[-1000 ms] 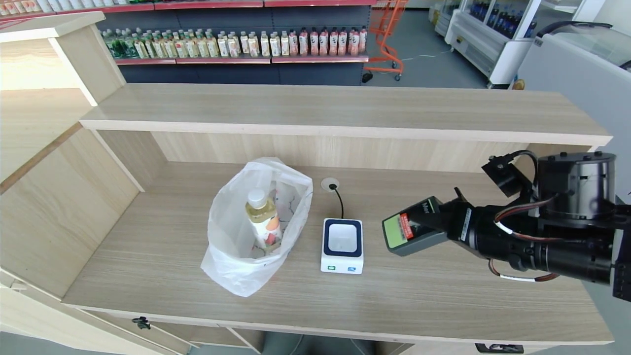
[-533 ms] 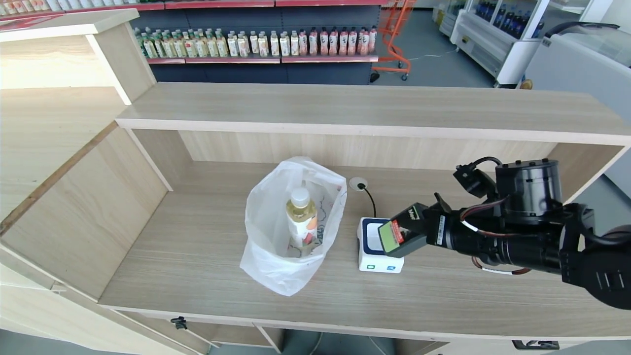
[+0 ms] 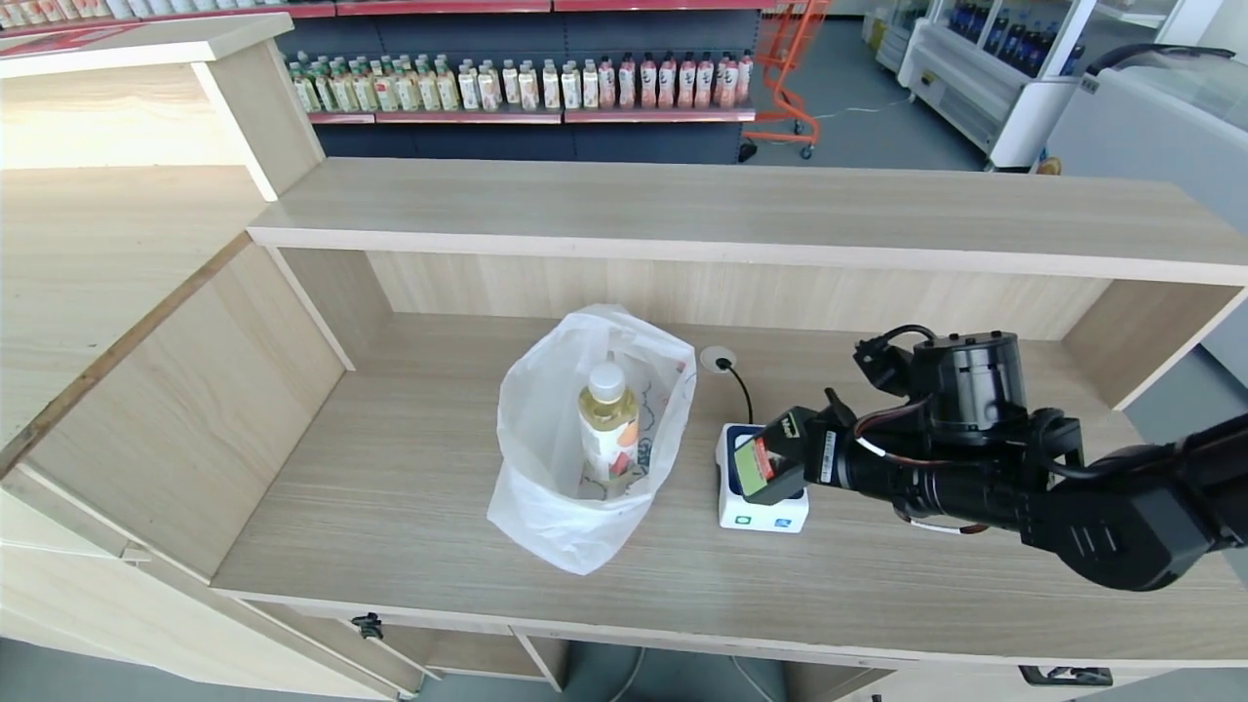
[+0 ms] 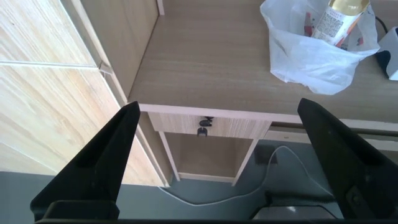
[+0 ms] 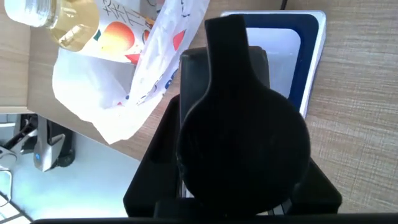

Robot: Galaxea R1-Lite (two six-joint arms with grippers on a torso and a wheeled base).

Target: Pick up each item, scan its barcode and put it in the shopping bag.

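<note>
One small dark box, gripped tight by the right hand, hangs over the scanner for its scan; next it should go into the shopping bag beside the scanner.

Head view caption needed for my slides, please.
Right gripper holds a green-labelled box over the scanner, beside the shopping bag holding a bottle.

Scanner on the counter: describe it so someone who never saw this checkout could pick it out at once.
On the wooden counter, look to the robot's right of the white shopping bag. The scanner is a small white block beside it, under the dark box in the right gripper. Unlike the soft bag, it is hard-edged, with a blue-framed window and a black cable.
</note>
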